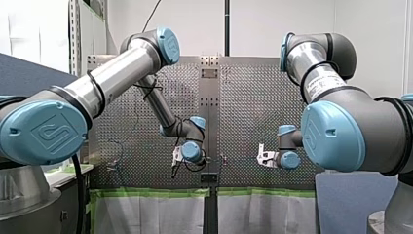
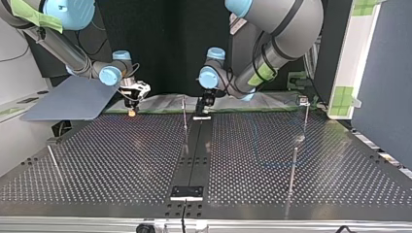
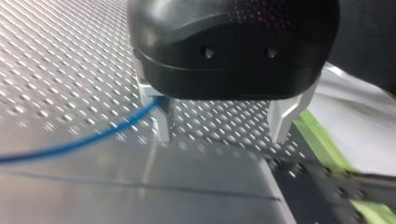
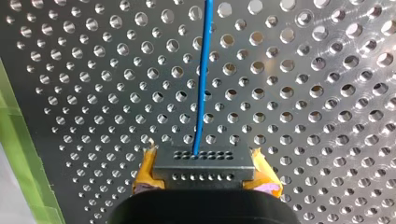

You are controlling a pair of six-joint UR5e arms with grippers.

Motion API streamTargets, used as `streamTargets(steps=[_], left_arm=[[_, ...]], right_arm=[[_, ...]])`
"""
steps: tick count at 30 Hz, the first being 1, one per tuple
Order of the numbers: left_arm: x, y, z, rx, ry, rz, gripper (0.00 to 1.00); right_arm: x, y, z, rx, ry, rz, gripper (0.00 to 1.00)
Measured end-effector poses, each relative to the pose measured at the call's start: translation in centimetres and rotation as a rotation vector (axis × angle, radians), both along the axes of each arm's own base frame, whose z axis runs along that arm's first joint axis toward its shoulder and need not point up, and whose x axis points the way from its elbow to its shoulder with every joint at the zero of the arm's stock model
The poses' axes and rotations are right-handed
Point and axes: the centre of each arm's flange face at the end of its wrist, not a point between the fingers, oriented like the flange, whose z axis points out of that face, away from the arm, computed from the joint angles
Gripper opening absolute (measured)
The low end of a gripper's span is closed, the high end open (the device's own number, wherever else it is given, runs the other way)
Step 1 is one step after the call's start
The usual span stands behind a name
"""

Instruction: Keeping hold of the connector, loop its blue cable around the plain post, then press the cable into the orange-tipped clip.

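Observation:
In the right wrist view my right gripper [image 4: 204,179] is shut on a dark grey connector [image 4: 203,163], which sits between its yellow pads [image 4: 145,172]. The blue cable [image 4: 201,84] runs straight out of the connector over the perforated plate. In the left wrist view my left gripper [image 3: 222,135] stands open just above the plate, metal fingers [image 3: 162,122] wide apart. The blue cable [image 3: 70,144] reaches one finger from the side, and nothing lies between them. In the top view my left gripper [image 2: 204,109] hangs near the table's middle strip and my right gripper [image 2: 132,109] is at its left.
Thin posts stand on the perforated table [image 2: 121,160]: one with a reddish tip [image 2: 184,114] by the middle strip, one with a small head [image 2: 304,109] at the top view's right, and plain ones [image 2: 293,170] [image 2: 54,162]. A faint blue cable loop [image 2: 260,155] lies at the right.

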Motion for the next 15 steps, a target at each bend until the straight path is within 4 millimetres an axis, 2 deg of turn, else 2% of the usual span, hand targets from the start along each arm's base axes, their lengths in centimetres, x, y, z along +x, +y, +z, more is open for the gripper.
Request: streamTargets(steps=[11, 15], left_arm=[[-4.5, -2.0, 2.8, -0.037, 0.01, -0.117, 1.0], [-6.2, -2.1, 2.6, -0.029, 0.028, -0.135, 1.0]], right_arm=[[0.0, 0.1, -0.1, 0.009, 0.003, 0.001, 0.0], [0.1, 0.2, -0.1, 0.01, 0.004, 0.002, 0.0]])
